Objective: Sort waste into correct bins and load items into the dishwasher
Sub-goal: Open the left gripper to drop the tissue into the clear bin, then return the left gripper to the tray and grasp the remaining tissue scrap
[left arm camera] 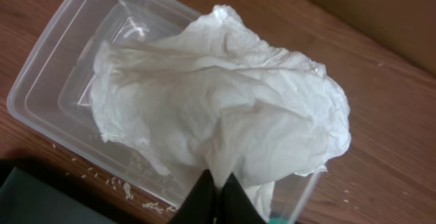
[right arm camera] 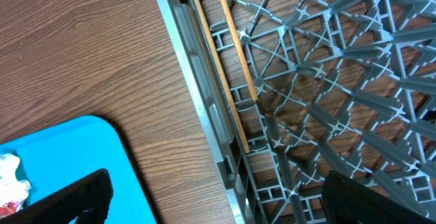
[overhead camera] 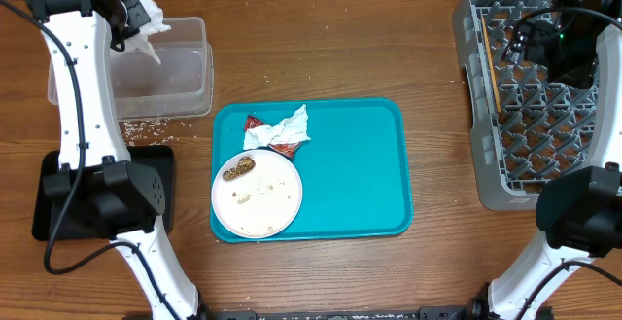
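Note:
My left gripper (left arm camera: 219, 180) is shut on a crumpled white napkin (left arm camera: 218, 101), which hangs over the clear tub (left arm camera: 48, 81); overhead, the napkin (overhead camera: 151, 17) is above the tub's (overhead camera: 185, 67) far edge. A second napkin (overhead camera: 289, 130) and a red wrapper (overhead camera: 256, 124) lie on the teal tray. The white plate (overhead camera: 262, 203) carries a brown food lump (overhead camera: 237, 170). My right gripper (right arm camera: 225, 203) stands open above the left rim of the grey dish rack (right arm camera: 204, 108), nothing between its fingers. Chopsticks (right arm camera: 228, 60) lie in the rack.
The teal tray (overhead camera: 350, 164) fills the table's middle. Loose rice grains (overhead camera: 146, 124) are scattered in front of the tub. A black tray (overhead camera: 44, 198) sits at the front left, mostly under the left arm. The rack (overhead camera: 486, 164) takes up the right side.

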You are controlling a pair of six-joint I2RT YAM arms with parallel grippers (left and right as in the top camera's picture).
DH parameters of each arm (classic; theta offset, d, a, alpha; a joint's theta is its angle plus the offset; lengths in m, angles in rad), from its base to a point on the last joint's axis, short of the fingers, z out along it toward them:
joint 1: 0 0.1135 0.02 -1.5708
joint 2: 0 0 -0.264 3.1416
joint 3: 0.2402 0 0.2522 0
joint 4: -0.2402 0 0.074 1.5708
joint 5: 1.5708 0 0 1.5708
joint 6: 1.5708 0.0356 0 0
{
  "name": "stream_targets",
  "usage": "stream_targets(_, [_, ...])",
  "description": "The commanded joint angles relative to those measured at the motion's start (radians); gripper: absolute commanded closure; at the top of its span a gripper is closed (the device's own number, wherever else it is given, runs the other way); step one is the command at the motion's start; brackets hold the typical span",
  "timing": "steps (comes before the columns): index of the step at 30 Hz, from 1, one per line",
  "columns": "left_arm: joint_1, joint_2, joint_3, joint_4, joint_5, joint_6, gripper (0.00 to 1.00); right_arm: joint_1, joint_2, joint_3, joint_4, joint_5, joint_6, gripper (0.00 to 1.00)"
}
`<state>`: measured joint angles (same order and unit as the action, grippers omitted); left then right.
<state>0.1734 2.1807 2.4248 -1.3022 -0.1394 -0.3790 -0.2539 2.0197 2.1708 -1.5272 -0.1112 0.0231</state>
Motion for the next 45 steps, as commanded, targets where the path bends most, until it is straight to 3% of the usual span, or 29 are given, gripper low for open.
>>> stream_targets(1, [0.011,0.057,-0.014,-0.011,-0.085,-0.014,0.82,0.0,-0.002,0.002,0.005,0.006,0.004,0.0])
stream_targets(4, [0.011,0.089,-0.014,-0.031,-0.116,-0.012,0.47,0.0,-0.002,0.002,0.005,0.006,0.004,0.0])
stream_targets(6, [0.011,0.097,-0.014,-0.053,-0.115,-0.002,0.39,0.0,-0.002,0.002,0.005,0.006,0.004,0.0])
stream_targets(11, [0.008,0.067,0.001,-0.089,-0.084,-0.002,0.41,0.0,-0.002,0.002,0.005,0.006,0.004,0.0])
stream_targets(19, [-0.032,-0.031,0.007,-0.08,0.121,0.0,0.38,0.0,-0.002,0.002,0.005,0.006,0.004,0.0])
stream_targets(21, [-0.047,-0.035,0.007,-0.09,0.251,0.057,0.44,0.0,-0.002,0.002,0.005,0.006,0.004,0.0])
stream_targets(24, [-0.085,-0.026,0.005,-0.101,0.541,0.238,0.44,0.0,-0.002,0.002,0.005,0.006,0.004,0.0])
stream_targets(26, [-0.124,-0.015,0.004,-0.132,0.636,0.31,0.43,0.0,-0.002,0.002,0.005,0.006,0.004,0.0])
stream_targets(30, [-0.236,0.008,-0.011,-0.204,0.537,0.313,0.45,0.0,-0.002,0.002,0.005,0.006,0.004,0.0])
stream_targets(36, [-0.431,0.043,-0.056,-0.248,0.199,0.274,0.42,0.0,-0.002,0.002,0.005,0.006,0.004,0.0])
stream_targets(45, [-0.548,0.172,-0.104,-0.247,0.052,0.271,0.37,0.0,-0.002,0.002,0.005,0.006,0.004,0.0])
